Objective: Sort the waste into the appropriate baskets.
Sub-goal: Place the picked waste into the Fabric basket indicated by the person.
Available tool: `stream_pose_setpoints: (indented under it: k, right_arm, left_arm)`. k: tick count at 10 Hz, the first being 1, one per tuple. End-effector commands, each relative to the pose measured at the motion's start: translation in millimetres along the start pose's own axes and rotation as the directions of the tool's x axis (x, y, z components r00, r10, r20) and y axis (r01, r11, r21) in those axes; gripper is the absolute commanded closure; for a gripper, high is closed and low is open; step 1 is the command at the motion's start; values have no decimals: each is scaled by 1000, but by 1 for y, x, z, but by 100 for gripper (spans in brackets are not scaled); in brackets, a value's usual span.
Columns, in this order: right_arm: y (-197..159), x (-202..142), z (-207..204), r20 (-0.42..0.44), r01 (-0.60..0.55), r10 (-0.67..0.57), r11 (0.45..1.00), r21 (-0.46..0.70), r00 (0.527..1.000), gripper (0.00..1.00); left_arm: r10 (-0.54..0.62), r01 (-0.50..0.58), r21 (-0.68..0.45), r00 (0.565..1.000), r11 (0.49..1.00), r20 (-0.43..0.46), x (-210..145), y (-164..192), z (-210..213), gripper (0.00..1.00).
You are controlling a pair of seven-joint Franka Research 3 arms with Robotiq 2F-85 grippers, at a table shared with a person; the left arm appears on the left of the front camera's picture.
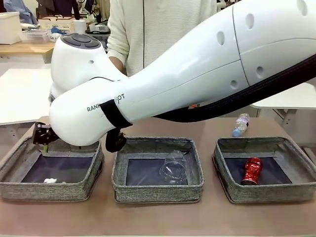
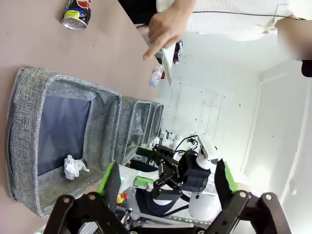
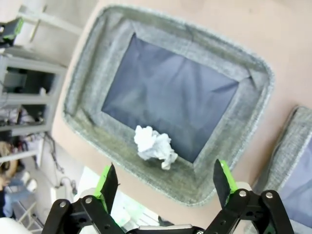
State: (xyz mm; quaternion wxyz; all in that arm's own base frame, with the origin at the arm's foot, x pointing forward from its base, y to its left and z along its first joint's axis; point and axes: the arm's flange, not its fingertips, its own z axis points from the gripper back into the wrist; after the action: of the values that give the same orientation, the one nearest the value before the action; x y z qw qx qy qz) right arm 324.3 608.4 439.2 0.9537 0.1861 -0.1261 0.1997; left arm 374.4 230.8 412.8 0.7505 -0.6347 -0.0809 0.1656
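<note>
Crumpled white paper wad [image 3: 155, 145] lies in left grey woven basket [image 3: 195, 31], soft sides, dark flat bottom. Right gripper [image 3: 165, 168] above it, fingers spread, empty. Left gripper [image 2: 165, 168] also spread, empty. Smooth white arm [image 1: 173, 74] crosses front view.

Crushed red can [image 1: 252, 171] in right basket [image 1: 269, 193]

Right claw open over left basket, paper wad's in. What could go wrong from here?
1. Right claw hangs close over the left basket; withdrawing could snag its soft wall.
2. The person's hand points over the table near the small bottle; reaching there risks contact.
3. The right arm blocks much of the front view, so the far table is hard to check.
</note>
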Motion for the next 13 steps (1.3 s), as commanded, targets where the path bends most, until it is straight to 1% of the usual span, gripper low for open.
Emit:
stream_pose_setpoints:
  k: [1,2,3,4,5,6,7,8,9,10,11,12,13]
  right_arm:
    - [-9,-15,11,25,41,-42,999,24,999,0]
    - [-15,-19,25,3,68,-68,997,30,998,0]
    - [-31,-37,67,-22,83,-83,996,10,996,0]
    - [-47,-60,108,-41,131,-132,991,-38,990,0]
    - [-61,-84,145,-81,153,-161,984,-97,984,0]
    - [-72,-108,177,-114,145,-154,986,-84,981,0]
    - [-82,-125,196,-127,149,-158,986,-80,979,0]
    - [-90,-138,205,-85,182,-192,977,-112,978,0]
    - [-88,-144,203,-50,260,-269,956,-136,962,0]
    - [-71,-128,193,-98,172,-184,978,-119,978,0]
    - [-71,-128,193,-98,172,-184,978,-119,978,0]
    - [-82,-147,213,-70,206,-217,968,-142,974,0]
    - [-110,-143,208,-84,313,-314,950,-21,946,0]
  left_arm:
    - [-6,6,5,1000,1000,5,-2,-3,-1,0]
    - [-6,6,5,1000,1000,5,-2,-3,-1,0]
    - [-6,6,5,1000,1000,5,-2,-3,-1,0]
    - [-6,6,5,1000,1000,5,-2,-3,-1,0]
    - [-6,6,5,1000,1000,5,-2,-3,-1,0]
    - [-6,6,5,1000,1000,5,-2,-3,-1,0]
    - [-6,6,5,1000,1000,5,-2,-3,-1,0]
    - [-6,6,5,1000,1000,5,-2,-3,-1,0]
    - [-6,6,5,1000,1000,5,-2,-3,-1,0]
    - [-6,6,5,1000,1000,5,-2,-3,-1,0]
    - [-6,6,5,1000,1000,5,-2,-3,-1,0]
    - [-6,6,5,1000,1000,5,-2,-3,-1,0]
    - [0,0,0,1000,1000,0,0,0,0,0]
